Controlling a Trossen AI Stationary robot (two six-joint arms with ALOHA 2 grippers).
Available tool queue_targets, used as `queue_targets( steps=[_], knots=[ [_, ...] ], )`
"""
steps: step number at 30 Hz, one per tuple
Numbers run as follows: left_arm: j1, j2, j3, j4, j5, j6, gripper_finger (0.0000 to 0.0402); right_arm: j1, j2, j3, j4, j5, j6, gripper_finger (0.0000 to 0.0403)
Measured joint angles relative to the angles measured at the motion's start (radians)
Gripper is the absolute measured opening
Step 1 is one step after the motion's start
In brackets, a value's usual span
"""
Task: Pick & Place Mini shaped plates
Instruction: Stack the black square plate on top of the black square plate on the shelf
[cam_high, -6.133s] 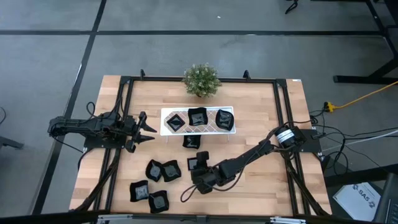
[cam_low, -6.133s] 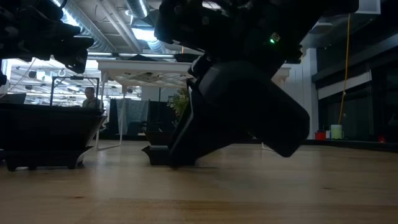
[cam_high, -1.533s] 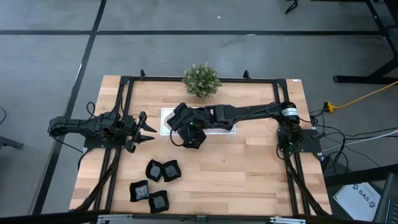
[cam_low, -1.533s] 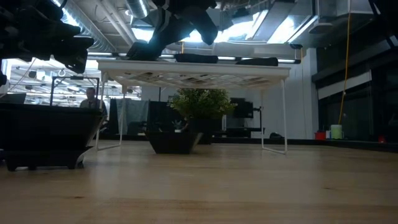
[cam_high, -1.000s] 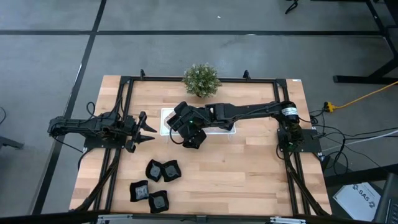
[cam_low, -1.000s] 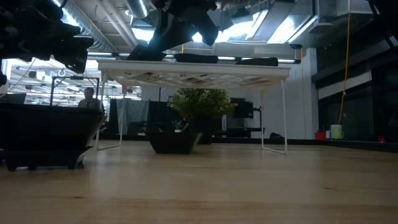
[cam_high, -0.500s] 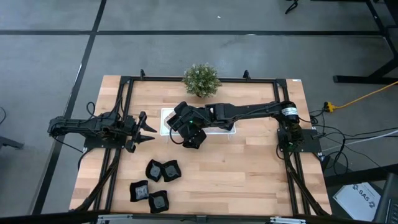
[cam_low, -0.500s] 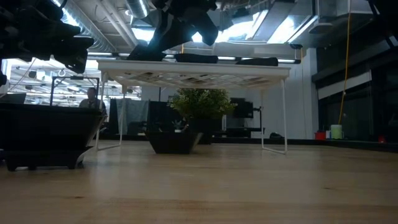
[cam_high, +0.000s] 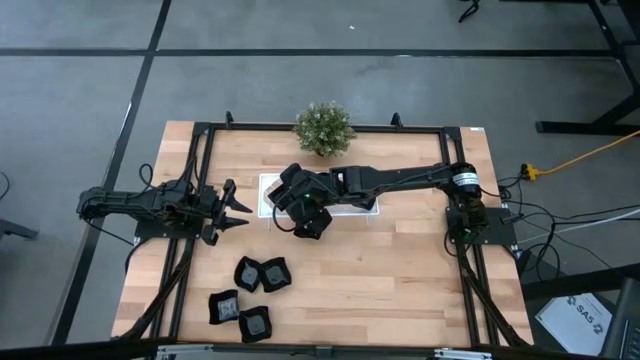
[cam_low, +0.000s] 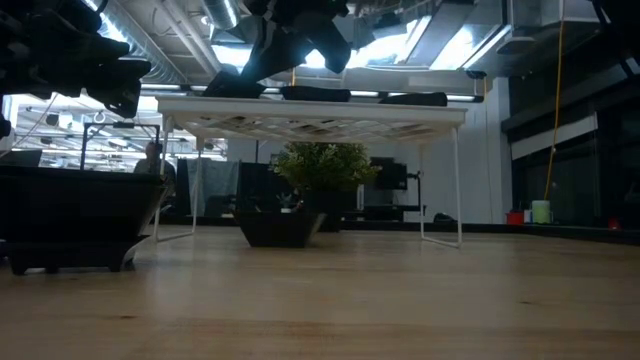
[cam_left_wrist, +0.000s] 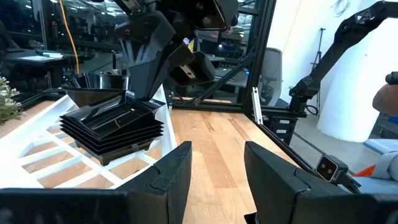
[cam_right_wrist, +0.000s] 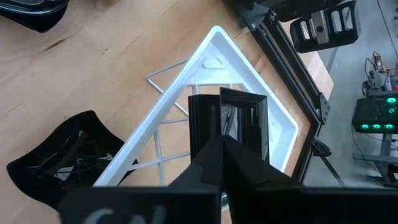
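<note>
Right gripper (cam_right_wrist: 221, 142), at the left end of the long white lattice-patterned tray (cam_right_wrist: 214, 46): its fingers have just clenched together above the stack of small glossy black square plates (cam_right_wrist: 249, 106) lying there. Whether they nip its rim is unclear. Probably a delivery just finished; five similar black plates (cam_high: 262, 275) wait on the table.

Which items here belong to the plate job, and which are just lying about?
Job: mini shaped plates waiting on the table, plates stacked on the white tray, white tray, right gripper shut above that stack.
Bystanders: potted plant, idle left gripper.
</note>
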Motion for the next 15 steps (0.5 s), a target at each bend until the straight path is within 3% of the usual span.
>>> queue_targets(
  steps=[15],
  knots=[
    [0.0,0.0,0.0,0.0,0.0,0.0,0.0143,-0.003,0.024,0.0,0.002,-0.016,0.004,0.0008]
  ],
)
